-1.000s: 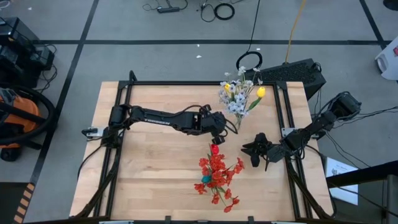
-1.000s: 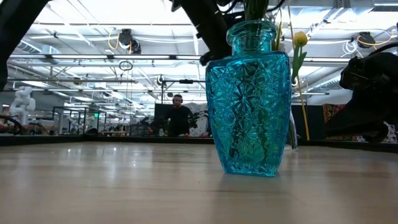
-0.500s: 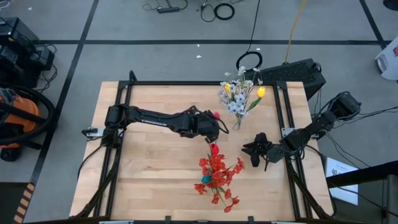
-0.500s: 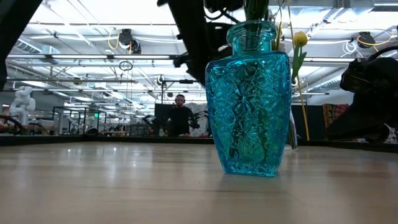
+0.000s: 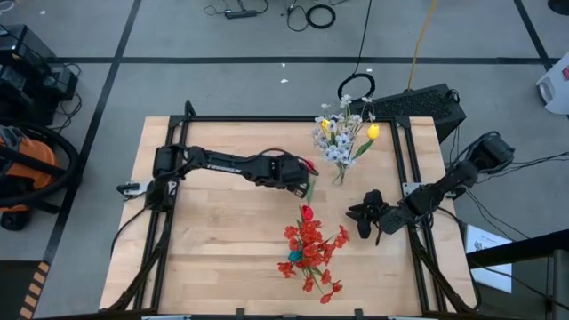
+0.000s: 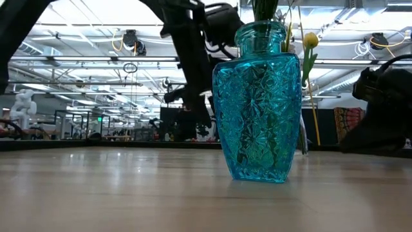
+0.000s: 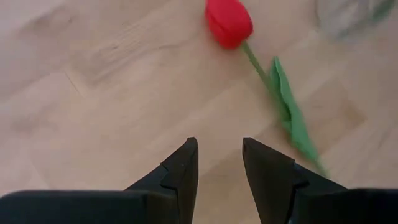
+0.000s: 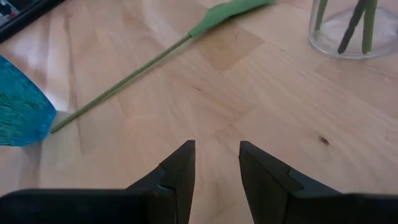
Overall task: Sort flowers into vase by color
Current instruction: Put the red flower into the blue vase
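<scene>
A red tulip (image 7: pixel 229 22) lies on the table beside my left gripper (image 7: pixel 219 155), which hangs open just above the wood. The tulip's stem and green leaf (image 7: pixel 289 115) run past one finger, which hides the leaf's end. In the high view the tulip (image 5: pixel 308 165) lies between the gripper (image 5: pixel 300 178) and a clear vase (image 5: pixel 340 173) of whitish and yellow flowers. A blue vase (image 5: pixel 295 255) near the front holds red flowers (image 5: pixel 311 240). My right gripper (image 5: pixel 354 213) waits open at the right, low over the table.
In the right wrist view the tulip's stem (image 8: pixel 124 78) slants across the wood from the blue vase (image 8: pixel 18 102) toward the clear vase (image 8: pixel 348 28). The low view shows the blue vase (image 6: pixel 257 103) up close. Bare wood lies left of the vases.
My left gripper has gone down and toward the table's left edge, rolling about its own axis. The red tulip, earlier hidden under the gripper, now shows lying on the table beside it. The right arm has kept still.
</scene>
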Controlling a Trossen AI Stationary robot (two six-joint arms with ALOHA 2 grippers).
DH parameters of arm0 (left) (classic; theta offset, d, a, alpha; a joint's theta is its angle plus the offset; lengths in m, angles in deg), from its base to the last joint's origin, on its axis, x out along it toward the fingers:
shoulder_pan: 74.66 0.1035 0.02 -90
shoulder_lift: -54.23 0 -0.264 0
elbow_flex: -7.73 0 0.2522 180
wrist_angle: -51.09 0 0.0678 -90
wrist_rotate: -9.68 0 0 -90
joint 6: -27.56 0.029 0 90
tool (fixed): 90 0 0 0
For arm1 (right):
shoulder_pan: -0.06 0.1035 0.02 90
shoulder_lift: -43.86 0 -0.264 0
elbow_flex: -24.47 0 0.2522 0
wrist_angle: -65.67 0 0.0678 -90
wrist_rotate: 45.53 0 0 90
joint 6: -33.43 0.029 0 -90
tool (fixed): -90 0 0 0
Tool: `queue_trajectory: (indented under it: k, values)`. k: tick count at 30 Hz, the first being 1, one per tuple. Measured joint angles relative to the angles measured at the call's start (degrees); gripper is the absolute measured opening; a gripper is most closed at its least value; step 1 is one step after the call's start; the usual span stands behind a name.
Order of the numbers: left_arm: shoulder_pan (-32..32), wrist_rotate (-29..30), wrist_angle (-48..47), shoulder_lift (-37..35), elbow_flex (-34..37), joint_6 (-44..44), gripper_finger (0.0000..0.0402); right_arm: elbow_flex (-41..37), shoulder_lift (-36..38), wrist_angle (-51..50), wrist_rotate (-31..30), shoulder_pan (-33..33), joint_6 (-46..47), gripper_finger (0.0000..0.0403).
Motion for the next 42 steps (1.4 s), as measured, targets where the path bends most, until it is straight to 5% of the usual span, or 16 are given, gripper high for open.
queue_trajectory:
  k: [10,21,42]
  values:
    - [2.00,-11.00,11.34,6.29,-0.57,-2.07,0.0132,0.00,-2.71,0.23,-0.04,0.00,2.87,0.0116]
    - [1.91,-10.25,9.62,7.88,-6.22,-1.84,0.0132,0.00,-3.48,0.68,-0.24,0.00,3.15,0.0116]
    - [0.05,-8.89,11.69,13.76,-6.67,-3.22,0.0132,0.00,-3.46,1.42,-0.31,0.00,3.15,0.0116]
